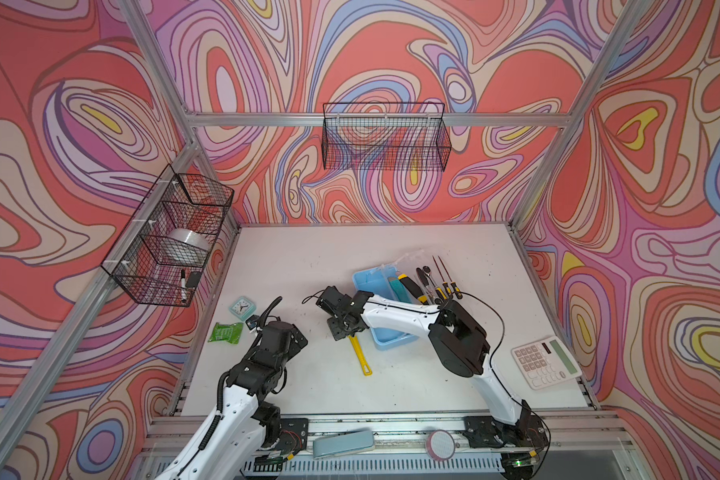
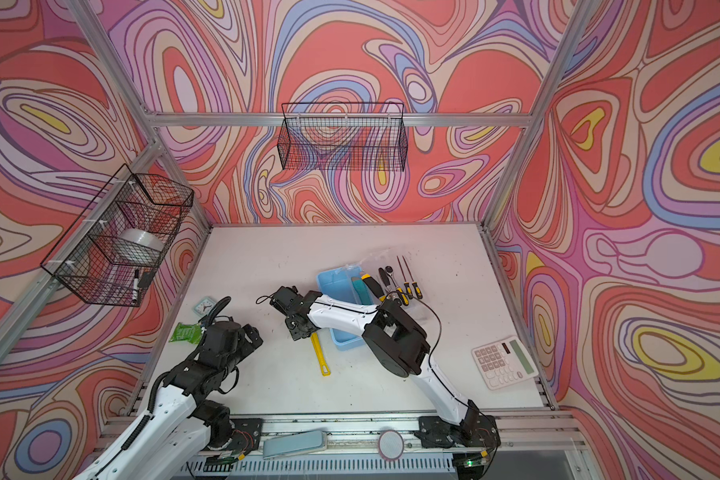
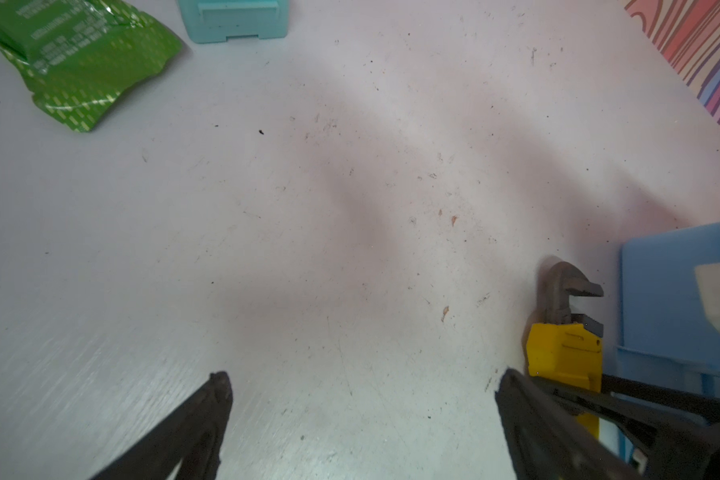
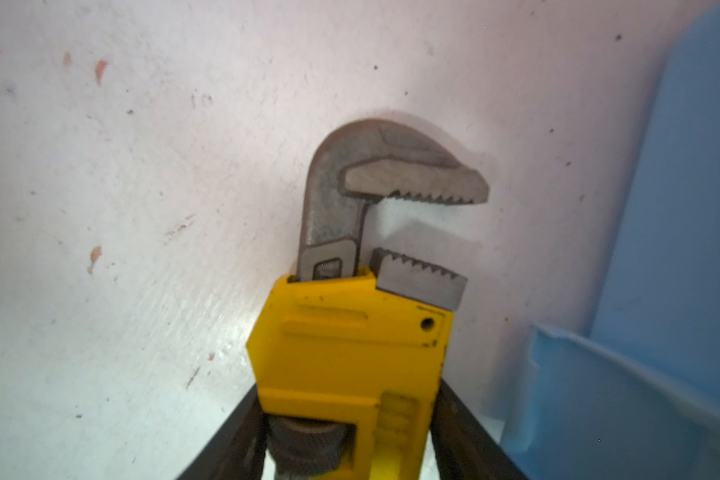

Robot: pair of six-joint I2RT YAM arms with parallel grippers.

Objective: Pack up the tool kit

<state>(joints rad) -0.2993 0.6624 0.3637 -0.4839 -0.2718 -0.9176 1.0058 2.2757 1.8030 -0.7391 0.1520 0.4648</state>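
The tool kit [image 1: 371, 284] [image 2: 336, 282] is a light blue box lying open right of the table's centre, its clear lid [image 1: 412, 258] folded back. Yellow-and-black pliers [image 1: 410, 286] and several screwdrivers [image 1: 445, 286] lie at its right side. A yellow pipe wrench [image 1: 360, 353] [image 2: 321, 358] [image 4: 350, 332] lies on the table against the box's left wall. My right gripper [image 1: 341, 328] [image 4: 348, 399] reaches across the box and is closing on the wrench's yellow head, one finger on each side. My left gripper [image 3: 362, 382] hovers wide open over bare table left of the wrench [image 3: 566, 345].
A mint clock [image 1: 243, 307] and a green packet [image 1: 225, 332] lie at the left. A white calculator [image 1: 545, 368] sits at the right edge. Wire baskets [image 1: 385, 137] [image 1: 171, 237] hang on the back and left walls. A grey-blue slab [image 1: 341, 442] and a round disc [image 1: 440, 444] rest on the front rail.
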